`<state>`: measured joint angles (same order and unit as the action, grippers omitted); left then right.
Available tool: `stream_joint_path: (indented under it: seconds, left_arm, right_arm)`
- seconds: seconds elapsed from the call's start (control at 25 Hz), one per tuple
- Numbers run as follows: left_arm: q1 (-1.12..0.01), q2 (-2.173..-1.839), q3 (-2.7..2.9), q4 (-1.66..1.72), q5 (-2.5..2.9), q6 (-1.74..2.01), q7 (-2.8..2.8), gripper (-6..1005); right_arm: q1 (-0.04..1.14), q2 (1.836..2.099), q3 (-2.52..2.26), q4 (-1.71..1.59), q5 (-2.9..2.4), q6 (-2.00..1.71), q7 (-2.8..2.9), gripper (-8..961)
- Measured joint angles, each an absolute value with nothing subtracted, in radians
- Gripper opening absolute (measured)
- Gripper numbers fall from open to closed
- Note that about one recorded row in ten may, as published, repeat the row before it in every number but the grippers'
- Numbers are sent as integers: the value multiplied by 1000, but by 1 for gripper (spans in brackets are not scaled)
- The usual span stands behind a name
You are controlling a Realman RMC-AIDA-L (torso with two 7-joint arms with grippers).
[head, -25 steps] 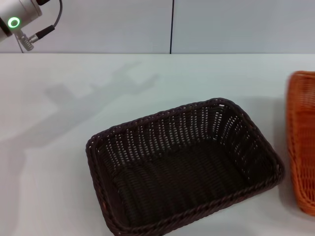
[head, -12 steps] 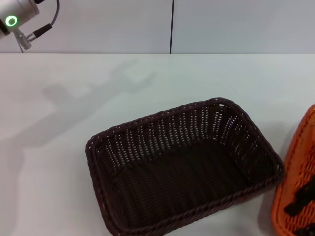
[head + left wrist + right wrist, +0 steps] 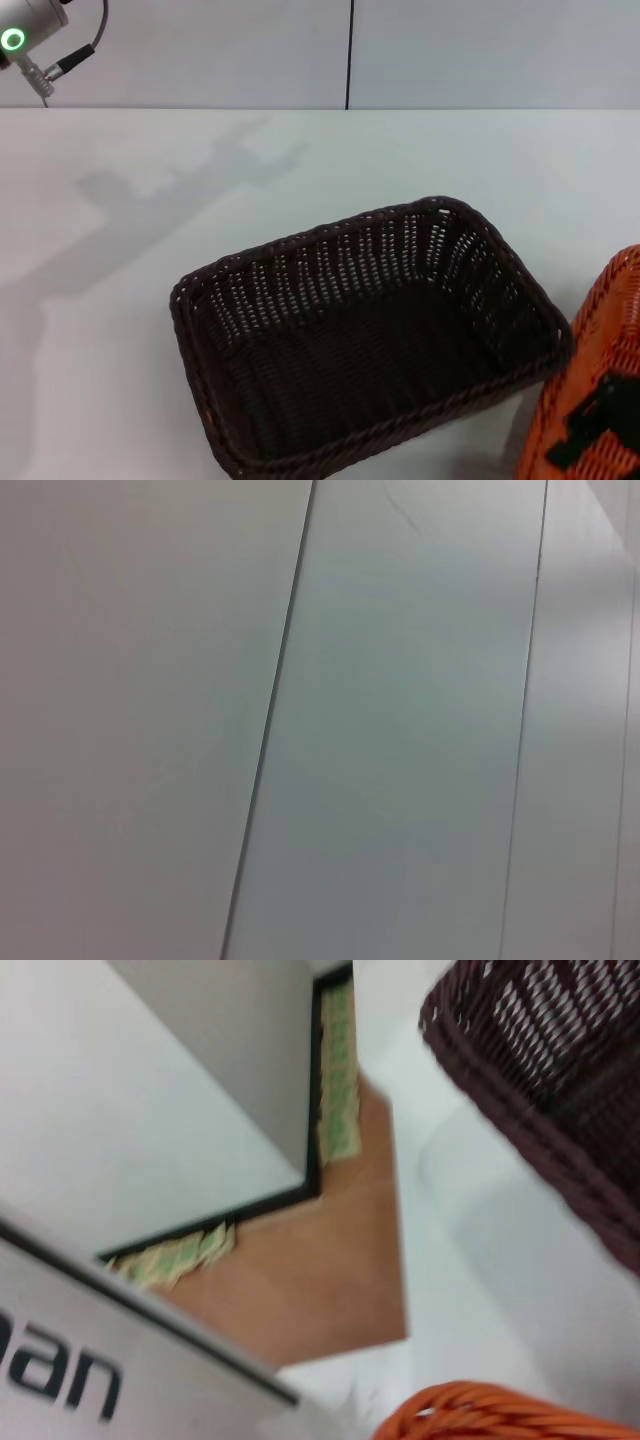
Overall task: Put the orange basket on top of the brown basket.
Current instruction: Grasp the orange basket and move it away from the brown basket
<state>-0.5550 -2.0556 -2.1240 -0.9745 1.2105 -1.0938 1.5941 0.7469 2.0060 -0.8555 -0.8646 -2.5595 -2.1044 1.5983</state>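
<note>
The brown basket (image 3: 370,340) sits open side up on the white table (image 3: 110,340), in the middle of the head view. The orange basket (image 3: 612,340) is at the lower right edge, resting at an angle on the table, just right of the brown basket's right end. My right gripper (image 3: 588,432) shows as a dark shape on the orange basket, its fingers part open. In the right wrist view the brown basket's rim (image 3: 540,1100) and a strip of the orange rim (image 3: 480,1415) show. The left arm's wrist (image 3: 25,35) shows, raised at the far left.
The table's far edge meets a grey wall with a dark vertical seam (image 3: 351,55). The right wrist view shows brown floor (image 3: 320,1260) beyond the table's edge. The left wrist view shows only wall panels.
The orange basket has come in from the right edge toward the brown basket and has turned on the table. The brown basket has stayed put. The left arm has drifted slightly left.
</note>
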Motion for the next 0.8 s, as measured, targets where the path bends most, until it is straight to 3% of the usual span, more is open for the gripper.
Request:
stream_joint_path:
  seconds: [0.04, 0.08, 0.16, 0.2, 0.24, 0.28, 0.44, 0.6, 0.8]
  left_arm:
    - [-556, -2056, -2128, -973, 1211, -1094, 1595, 852]
    - [-556, -2056, -2128, -973, 1211, -1094, 1595, 852]
    - [-557, -2055, -2133, -969, 1212, -1096, 1595, 851]
    - [-557, -2055, -2133, -969, 1212, -1096, 1595, 851]
    - [-557, -2055, -2133, -969, 1212, -1096, 1595, 851]
    - [-558, -2055, -2134, -968, 1211, -1098, 1595, 851]
    - [-562, -2056, -2135, -965, 1211, -1094, 1596, 851]
    - [-568, -2054, -2135, -962, 1212, -1083, 1597, 850]
    - [-577, -2054, -2135, -951, 1213, -1076, 1597, 850]
  right_arm:
    - [744, 1972, -798, -884, -2539, -2126, 1602, 573]
    - [744, 1972, -798, -884, -2539, -2126, 1602, 572]
    - [740, 1929, -736, -913, -2528, -2137, 1621, 571]
    - [738, 1902, -702, -931, -2526, -2141, 1632, 570]
    - [730, 1853, -632, -963, -2525, -2138, 1650, 569]
    - [730, 1853, -632, -963, -2525, -2138, 1650, 568]
    - [704, 1754, -517, -1020, -2552, -2095, 1687, 565]
    - [691, 1741, -494, -1056, -2617, -2050, 1701, 563]
    - [679, 1742, -476, -1042, -2723, -1972, 1704, 559]
